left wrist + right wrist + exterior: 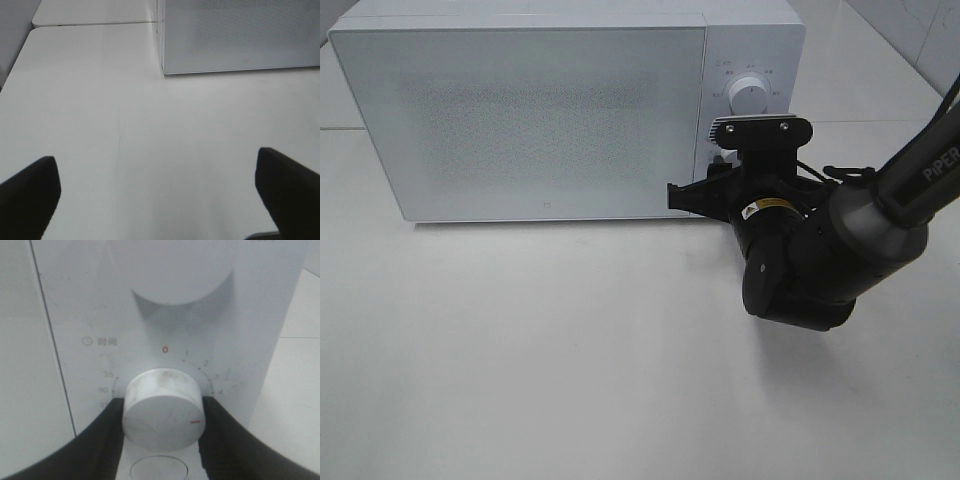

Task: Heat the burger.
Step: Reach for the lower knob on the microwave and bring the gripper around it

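The burger is out of view. The white microwave [550, 110] stands at the back of the table with its door closed. My right gripper [161, 415] is at the control panel. Its two dark fingers [100, 440] press against both sides of the lower timer knob [160, 405], whose red mark points to the right of the 0 in the right wrist view. In the high view the right arm's wrist [760, 170] covers that knob. My left gripper [157, 167] hangs open over bare table, fingers [30, 190] wide apart, nothing between them.
The upper knob [750, 95] sits above the gripped one, and a round button [159, 469] lies just below the timer knob. The microwave's front corner [165, 70] shows in the left wrist view. White table [570, 350] stretches in front of the microwave.
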Controlling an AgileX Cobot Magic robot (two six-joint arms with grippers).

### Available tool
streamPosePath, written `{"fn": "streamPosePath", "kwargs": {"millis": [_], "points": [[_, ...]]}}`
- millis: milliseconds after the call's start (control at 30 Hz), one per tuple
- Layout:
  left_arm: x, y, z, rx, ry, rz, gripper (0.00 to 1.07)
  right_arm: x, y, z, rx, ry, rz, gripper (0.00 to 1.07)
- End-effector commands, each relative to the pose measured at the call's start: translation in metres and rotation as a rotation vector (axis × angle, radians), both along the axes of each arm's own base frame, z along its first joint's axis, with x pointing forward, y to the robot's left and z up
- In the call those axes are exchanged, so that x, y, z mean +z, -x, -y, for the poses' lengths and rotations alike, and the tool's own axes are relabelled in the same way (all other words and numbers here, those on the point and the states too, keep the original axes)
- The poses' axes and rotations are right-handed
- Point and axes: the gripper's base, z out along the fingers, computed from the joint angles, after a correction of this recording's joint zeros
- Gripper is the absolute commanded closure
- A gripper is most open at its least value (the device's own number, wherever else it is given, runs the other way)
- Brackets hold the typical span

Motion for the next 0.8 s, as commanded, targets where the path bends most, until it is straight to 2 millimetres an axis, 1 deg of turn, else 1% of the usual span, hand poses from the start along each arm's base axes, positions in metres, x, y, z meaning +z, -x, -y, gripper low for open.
{"fn": "streamPosePath", "kwargs": {"millis": [33,67,100,133,200,233,267,300,333,367,400,433,467,500,533,600,700,767,800], "points": [[-0.001,0.002,0.001,0.002,0.009,0.02,0.09,0.029,-0.009,-0.007,0.056,-0.025,0.265,1.03],[-0.001,0.002,0.001,0.002,0.009,0.02,0.09,0.03,-0.009,-0.009,0.078,-0.098,0.272,1.03],[-0.001,0.002,0.001,0.002,0.009,0.02,0.09,0.03,-0.009,-0.009,0.078,-0.098,0.272,1.03],[-0.001,0.002,0.001,0.002,0.009,0.02,0.09,0.034,-0.009,-0.011,0.104,-0.192,0.282,1.03],[-0.001,0.002,0.001,0.002,0.009,0.02,0.09,0.036,-0.008,-0.012,0.114,-0.225,0.286,1.03],[-0.001,0.002,0.001,0.002,0.009,0.02,0.09,0.042,-0.008,-0.013,0.127,-0.295,0.296,1.03],[-0.001,0.002,0.001,0.002,0.009,0.02,0.09,0.042,-0.008,-0.013,0.127,-0.295,0.296,1.03],[-0.001,0.002,0.001,0.002,0.009,0.02,0.09,0.049,-0.008,-0.014,0.136,-0.381,0.307,1.03],[-0.001,0.002,0.001,0.002,0.009,0.02,0.09,0.052,-0.007,-0.015,0.141,-0.427,0.309,1.03],[-0.001,0.002,0.001,0.002,0.009,0.02,0.09,0.052,-0.007,-0.015,0.141,-0.427,0.309,1.03],[-0.001,0.002,0.001,0.002,0.009,0.02,0.09,0.057,-0.007,-0.016,0.159,-0.524,0.31,1.03],[-0.001,0.002,0.001,0.002,0.009,0.02,0.09,0.057,-0.006,-0.017,0.169,-0.581,0.305,1.03],[-0.001,0.002,0.001,0.002,0.009,0.02,0.09,0.057,-0.006,-0.017,0.169,-0.581,0.305,1.03],[-0.001,0.002,0.001,0.002,0.009,0.02,0.09,0.058,-0.006,-0.018,0.169,-0.695,0.292,1.03],[-0.001,0.002,0.001,0.002,0.009,0.02,0.09,0.058,-0.006,-0.018,0.169,-0.695,0.292,1.03],[-0.001,0.002,0.001,0.002,0.009,0.02,0.09,0.057,-0.006,-0.018,0.159,-0.871,0.267,1.03],[-0.001,0.002,0.001,0.002,0.009,0.02,0.09,0.057,-0.006,-0.018,0.158,-0.901,0.263,1.03],[-0.001,0.002,0.001,0.002,0.009,0.02,0.09,0.057,-0.006,-0.018,0.15,-1.04,0.245,1.03],[-0.001,0.002,0.001,0.002,0.009,0.02,0.09,0.057,-0.006,-0.018,0.15,-1.04,0.245,1.03]]}}
